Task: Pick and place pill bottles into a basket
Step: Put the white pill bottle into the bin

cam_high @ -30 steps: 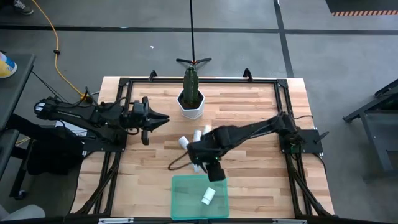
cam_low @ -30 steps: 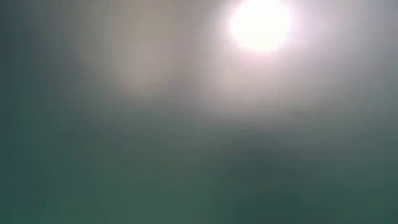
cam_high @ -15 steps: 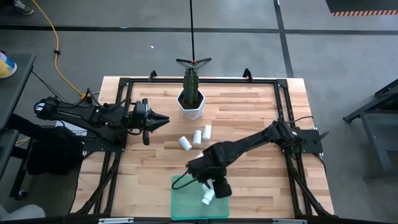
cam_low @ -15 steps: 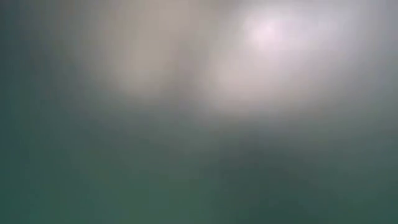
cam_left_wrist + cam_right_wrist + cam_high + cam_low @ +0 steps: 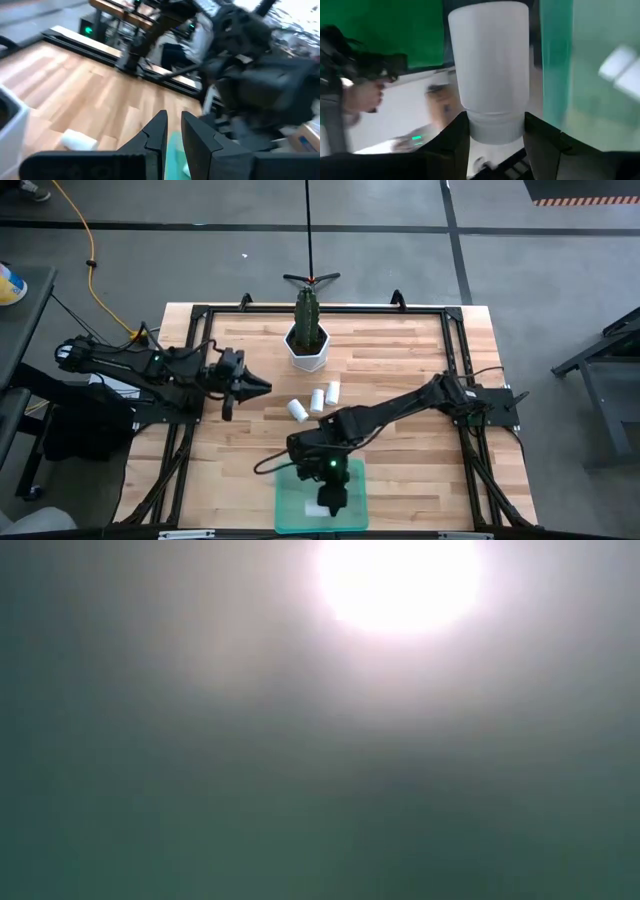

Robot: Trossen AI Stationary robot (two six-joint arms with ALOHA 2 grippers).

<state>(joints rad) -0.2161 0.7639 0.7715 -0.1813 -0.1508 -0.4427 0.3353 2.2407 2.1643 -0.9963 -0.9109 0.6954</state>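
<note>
The basket is a green tray (image 5: 352, 510) at the table's near edge. My right gripper (image 5: 323, 482) reaches over it, shut on a white pill bottle (image 5: 490, 65). Another bottle (image 5: 622, 67) lies on its side in the tray. Three more bottles (image 5: 316, 400) lie in a row on the wood beyond the tray. My left gripper (image 5: 262, 387) hangs shut and holding nothing over the table's left part. The low view is only a green blur with a bright glare. My right gripper pinches the bottle by its ribbed cap end (image 5: 495, 131) between the two fingers. The smooth body sticks out ahead of the fingertips, in line with them. The fingers slant down toward the table's near edge, and the bottle is off the wood, over the tray.
A white hexagonal pot (image 5: 307, 350) with a green cactus stands at the far middle. A black frame (image 5: 200, 315) runs around the wooden top. Bare wood lies left and right of the tray.
My right gripper has carried the bottle toward the table's near edge, from beside the loose bottles to over the tray. It has turned at the wrist and tipped upward on the way. My left gripper has rolled a little in place.
</note>
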